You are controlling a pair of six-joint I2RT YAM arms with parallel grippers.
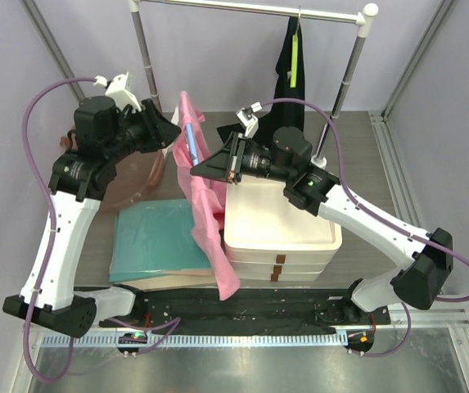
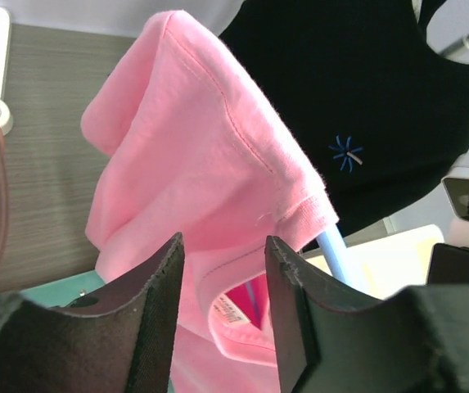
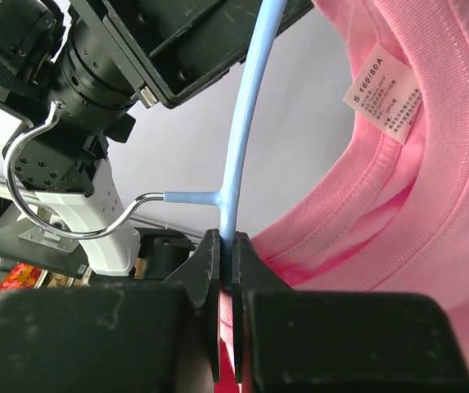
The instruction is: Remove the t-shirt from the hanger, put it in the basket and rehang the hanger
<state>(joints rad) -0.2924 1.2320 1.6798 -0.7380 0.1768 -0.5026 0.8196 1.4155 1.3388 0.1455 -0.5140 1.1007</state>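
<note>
A pink t-shirt (image 1: 205, 205) hangs on a light blue hanger (image 1: 191, 141) held in the air between the arms. My right gripper (image 3: 227, 246) is shut on the hanger's blue arm (image 3: 246, 123) just below its metal hook (image 3: 46, 176); the shirt's collar and size tag (image 3: 385, 94) hang to its right. My left gripper (image 2: 222, 266) is open, with the shirt's shoulder (image 2: 209, 155) and collar just beyond its fingertips; I cannot tell if they touch. In the top view the left gripper (image 1: 169, 127) is left of the shirt and the right gripper (image 1: 209, 164) is right of it.
A black garment (image 1: 293, 70) on a yellow-green hanger hangs from the rail (image 1: 250, 8) at the back. A stack of white trays (image 1: 279, 229) sits centre right. A teal folded cloth (image 1: 156, 241) lies at the left. A translucent brown bin (image 1: 132, 176) is behind it.
</note>
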